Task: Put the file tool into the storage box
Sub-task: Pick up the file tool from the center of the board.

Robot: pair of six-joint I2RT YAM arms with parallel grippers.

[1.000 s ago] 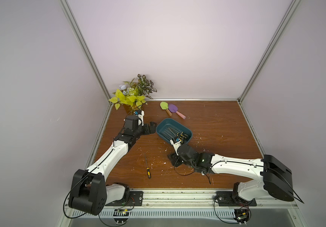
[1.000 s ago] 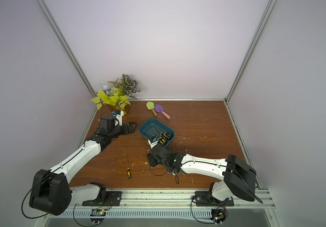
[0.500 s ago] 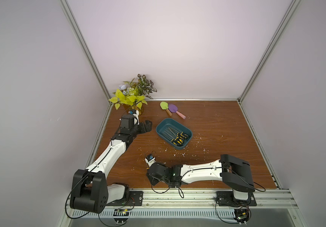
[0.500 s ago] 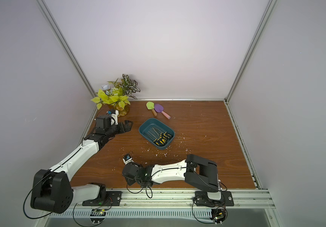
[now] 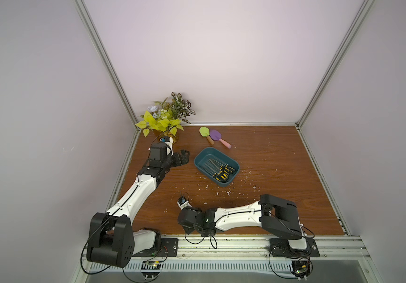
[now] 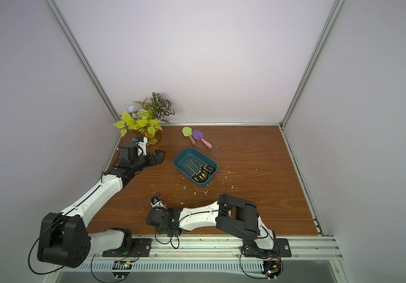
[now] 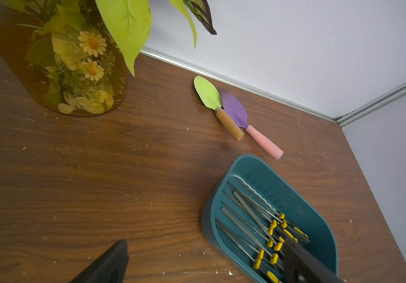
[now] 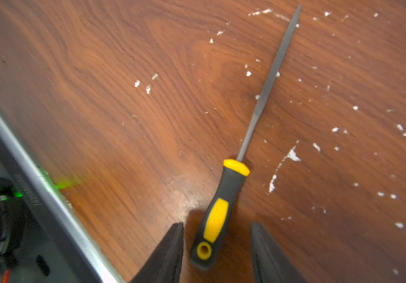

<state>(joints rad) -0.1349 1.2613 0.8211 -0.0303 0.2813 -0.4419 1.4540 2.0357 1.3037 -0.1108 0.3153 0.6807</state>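
A file tool [image 8: 221, 213] with a black and yellow handle and a thin grey blade lies flat on the wooden table near its front edge. My right gripper [image 8: 217, 227] hangs low over it, open, one finger on each side of the handle's end with a gap on both sides. In both top views the right wrist [image 5: 192, 220] hides this file. The storage box [image 5: 204, 159] [image 6: 182, 159] [image 7: 282, 193] is a dark teal tub mid-table holding several files [image 5: 221, 171] [image 7: 258, 220]. My left gripper [image 5: 183, 156] [image 7: 205, 247] stands open and empty just left of the box.
A vase of artificial plants [image 5: 165, 122] stands at the back left corner. A green trowel [image 5: 204, 132] and a purple trowel [image 5: 215, 134] lie behind the box. The metal front rail [image 8: 50, 196] runs close beside the right gripper. White flecks litter the table.
My right arm has swung from the box down to the front of the table, over the lone file, and its jaws have narrowed. The left gripper drew back slightly from the box.
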